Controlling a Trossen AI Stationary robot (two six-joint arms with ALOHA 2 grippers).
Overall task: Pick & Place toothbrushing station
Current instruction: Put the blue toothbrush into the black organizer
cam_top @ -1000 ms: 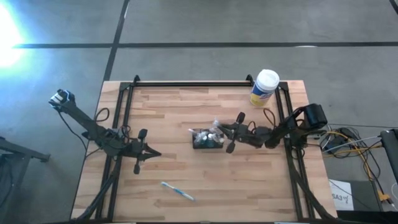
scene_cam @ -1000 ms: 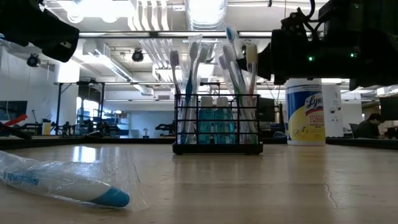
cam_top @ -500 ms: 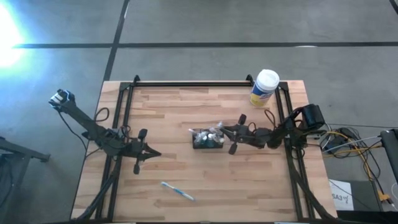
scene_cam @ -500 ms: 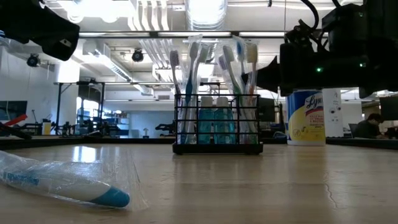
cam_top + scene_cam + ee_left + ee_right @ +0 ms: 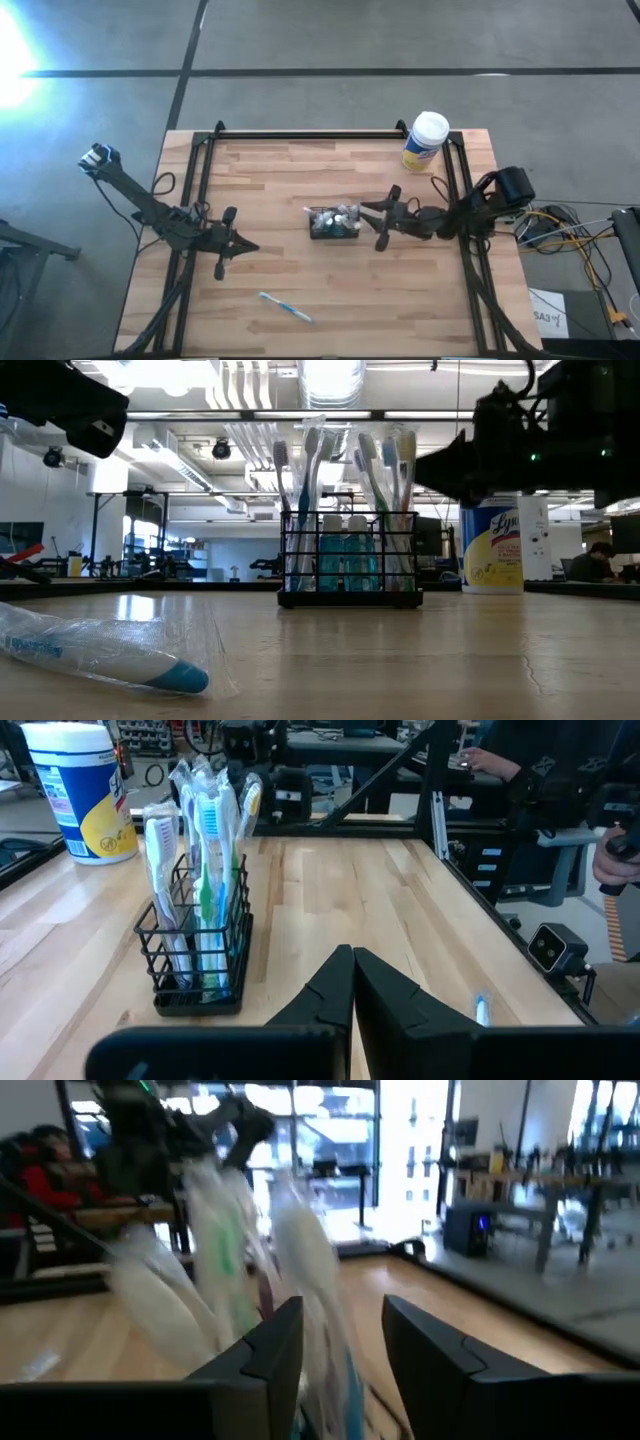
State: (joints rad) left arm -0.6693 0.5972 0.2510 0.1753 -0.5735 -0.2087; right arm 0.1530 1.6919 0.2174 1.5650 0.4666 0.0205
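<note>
High view: toothbrushing station (image 5: 334, 222) sits near the middle of the wooden table (image 5: 300, 170), a black wire holder with brushes in it. Right gripper (image 5: 368, 217) is just beside the station on its right side, fingers spread apart, nothing between them. Left gripper (image 5: 250, 247) rests well apart from the station, over the table's left half, fingers together and empty. A wrapped toothbrush (image 5: 287, 307) lies loose near the front edge. Yellow white-capped canister (image 5: 425, 141) stands at the far right corner.

Low view: station (image 5: 349, 567) stands upright on the tabletop, brush heads pointing up, two blue bottles inside. Right arm (image 5: 540, 430) is raised to the station's right. The wrapped toothbrush (image 5: 100, 651) lies in the foreground; the canister (image 5: 492, 545) stands behind.

Left wrist view: fingers (image 5: 340, 995) pressed shut, holding nothing; station (image 5: 198, 935) ahead and upright, canister (image 5: 83, 790) beyond it.

Right wrist view: fingers (image 5: 270, 1350) parted with a clear gap, wrapped brushes (image 5: 240, 1270) just past the tips, not gripped
</note>
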